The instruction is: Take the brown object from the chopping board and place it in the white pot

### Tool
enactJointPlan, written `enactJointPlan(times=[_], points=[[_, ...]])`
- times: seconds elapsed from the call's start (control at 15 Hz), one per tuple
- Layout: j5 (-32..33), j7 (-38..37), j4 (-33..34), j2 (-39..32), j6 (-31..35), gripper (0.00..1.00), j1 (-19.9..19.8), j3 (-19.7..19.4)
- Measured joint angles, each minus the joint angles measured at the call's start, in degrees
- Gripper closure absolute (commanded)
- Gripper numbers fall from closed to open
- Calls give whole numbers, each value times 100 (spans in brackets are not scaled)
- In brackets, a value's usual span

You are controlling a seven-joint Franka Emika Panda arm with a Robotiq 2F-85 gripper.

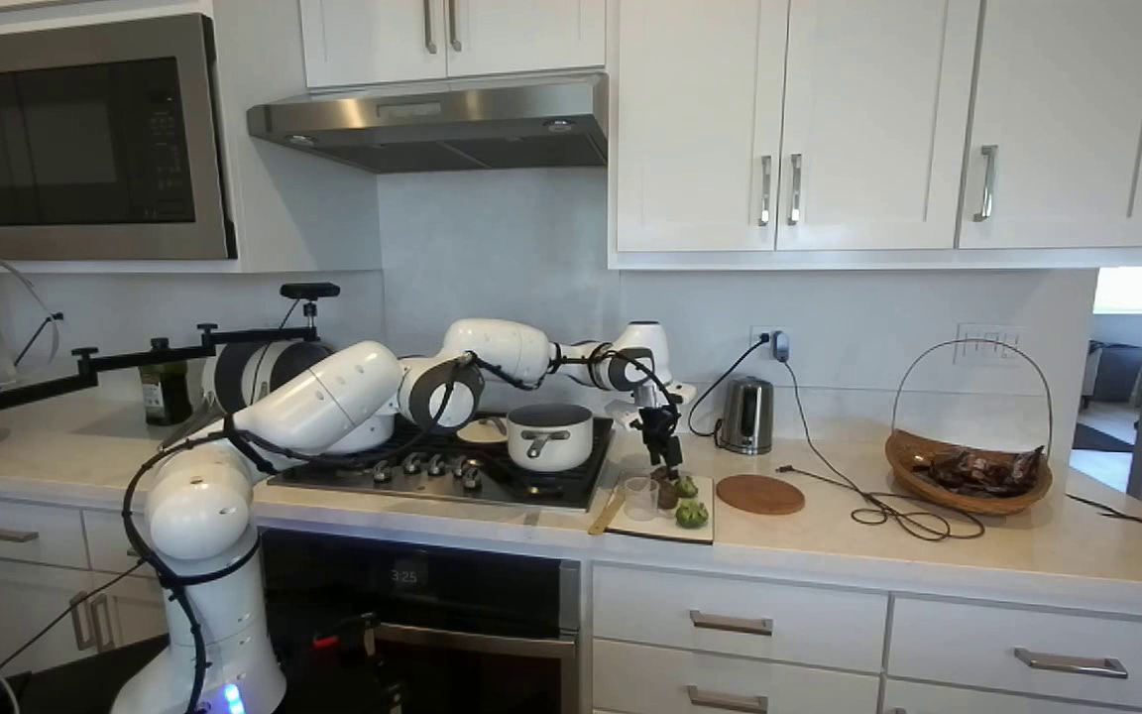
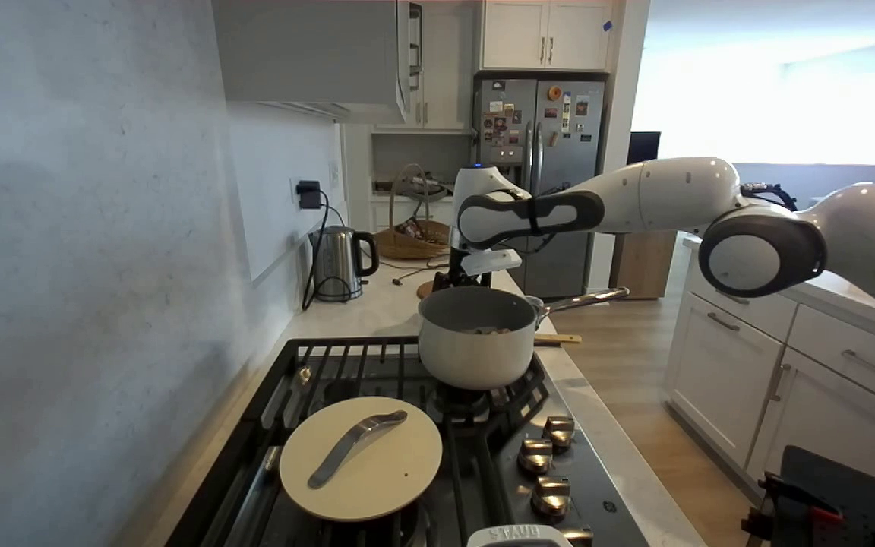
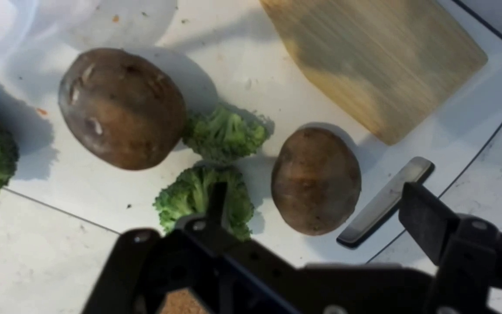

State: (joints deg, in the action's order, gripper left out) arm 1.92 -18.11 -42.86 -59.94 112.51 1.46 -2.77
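Over the board (image 3: 103, 192), we are watching the gripper (image 3: 314, 194) hovering with its fingers (image 3: 427, 222) standing wide apart; in the wrist view they are framing a brown object (image 3: 316, 181) that is lying on the board. A second brown object (image 3: 122, 109) is resting nearby, just beside broccoli (image 3: 227, 135), and a wooden tool (image 3: 377, 61) is lying near them. In both exterior views, we are seeing the pot (image 1: 571, 453) standing on the stove (image 1: 507, 489); in an exterior view, pale bits (image 2: 487, 330) are showing inside it.
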Motion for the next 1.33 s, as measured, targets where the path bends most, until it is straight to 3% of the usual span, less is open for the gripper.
enactJointPlan(times=[0.2,0.4,0.6,0.73,0.93,1.07,1.33], points=[[0,0,68,0,-132,2,-40,0],[-1,0,111,-1,-204,26,-43,7],[-1,0,116,-4,-234,33,-42,29],[-1,-1,117,-11,-242,26,-41,59],[-1,-1,117,-24,-257,39,-32,92],[-1,-1,122,-41,-264,54,-24,100],[-3,-2,160,-70,-272,56,-22,114]])
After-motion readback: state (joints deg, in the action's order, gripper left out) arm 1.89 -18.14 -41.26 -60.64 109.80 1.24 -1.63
